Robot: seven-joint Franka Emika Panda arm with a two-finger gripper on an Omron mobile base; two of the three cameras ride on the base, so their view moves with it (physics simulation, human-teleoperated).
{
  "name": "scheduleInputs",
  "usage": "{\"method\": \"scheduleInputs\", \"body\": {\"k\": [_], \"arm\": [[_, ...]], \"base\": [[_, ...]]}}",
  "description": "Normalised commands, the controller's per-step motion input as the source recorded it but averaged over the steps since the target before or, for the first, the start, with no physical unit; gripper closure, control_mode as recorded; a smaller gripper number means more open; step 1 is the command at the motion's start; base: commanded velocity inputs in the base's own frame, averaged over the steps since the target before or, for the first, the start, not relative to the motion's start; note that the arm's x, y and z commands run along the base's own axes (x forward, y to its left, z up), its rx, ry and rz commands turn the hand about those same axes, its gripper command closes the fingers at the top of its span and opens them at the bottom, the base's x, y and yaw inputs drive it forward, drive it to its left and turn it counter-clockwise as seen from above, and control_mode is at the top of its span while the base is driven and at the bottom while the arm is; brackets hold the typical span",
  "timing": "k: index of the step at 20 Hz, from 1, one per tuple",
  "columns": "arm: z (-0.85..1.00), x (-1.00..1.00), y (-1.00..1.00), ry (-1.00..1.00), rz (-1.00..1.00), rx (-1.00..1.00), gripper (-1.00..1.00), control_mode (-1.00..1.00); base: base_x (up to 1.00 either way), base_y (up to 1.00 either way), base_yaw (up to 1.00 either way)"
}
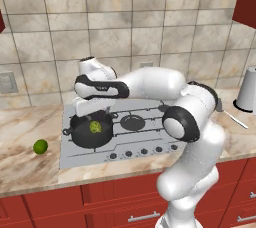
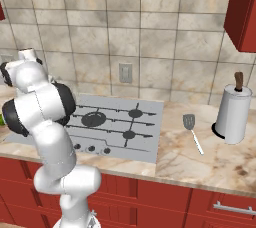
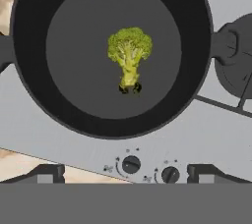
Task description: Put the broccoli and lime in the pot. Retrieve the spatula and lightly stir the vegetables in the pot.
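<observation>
The broccoli [image 3: 129,56] lies on the floor of the dark pot [image 3: 29,75], which sits on the front left burner [image 1: 75,139]. In the left base view the broccoli [image 1: 95,127] shows as a yellowish-green lump in the pot. My gripper [image 1: 97,116] hangs just above the pot, open and holding nothing. In the hand view the gripper [image 3: 127,174] has its fingertips [image 3: 47,173] spread wide apart. The lime [image 1: 40,146] rests on the counter left of the stove. Right of the stove lies the spatula [image 2: 192,131], its handle [image 1: 236,119] pointing toward the counter's front.
The grey stovetop [image 2: 145,132] has knobs [image 3: 131,164] along its front edge. A white paper towel holder [image 2: 231,114] stands at the far right near the spatula. A tiled wall runs along the back. Red cabinets [image 1: 60,202] sit below the counter.
</observation>
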Motion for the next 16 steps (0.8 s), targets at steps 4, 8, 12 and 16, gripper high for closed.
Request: {"method": "scheduleInputs", "body": {"k": [4, 8, 12, 16], "arm": [[0.24, -1.0, -0.81, -0.23, 0.03, 0.15, -1.0, -1.0], [0.0, -1.0, -1.0, -0.13, 0.0, 0.16, -1.0, -1.0], [-0.01, -0.9, -0.93, -0.08, 0.0, 0.16, -1.0, -1.0], [0.27, -0.46, -0.55, -0.02, 0.0, 0.04, -1.0, -1.0]], "base": [[0.0, 0.0, 0.0], [0.0, 0.0, 0.0], [0.0, 0.0, 0.0], [0.0, 0.0, 0.0]]}}
